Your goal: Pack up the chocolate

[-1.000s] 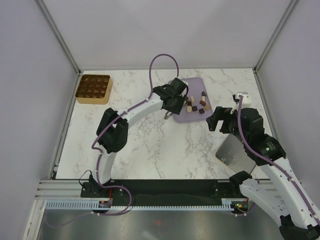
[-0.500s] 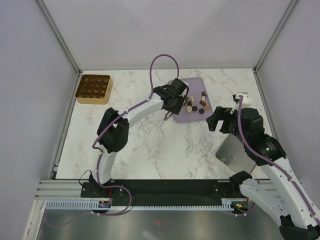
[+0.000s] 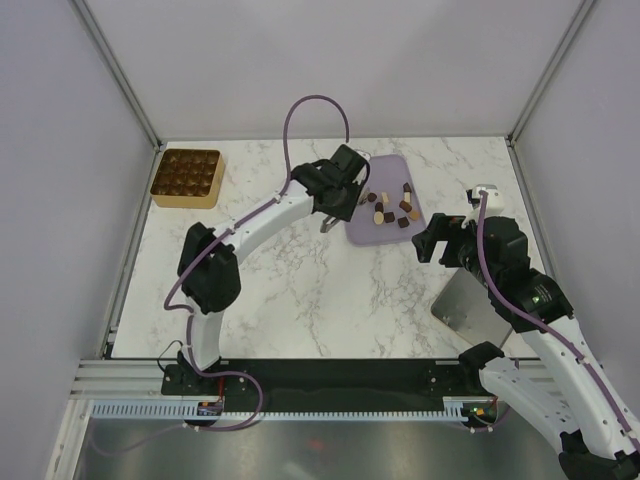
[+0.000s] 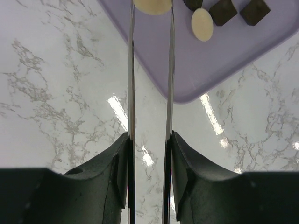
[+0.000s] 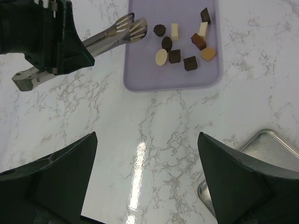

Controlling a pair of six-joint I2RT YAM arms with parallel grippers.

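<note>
Left gripper clamps tongs, right gripper spread wide

We find no text, label, brand, number or sign that we can read in any of the views.

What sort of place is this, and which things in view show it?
Probably a robot test cell, not a kitchen: plain panel walls on metal rails, a left arm and right arm bolted at the table edge, chocolates laid on a tray.
</note>
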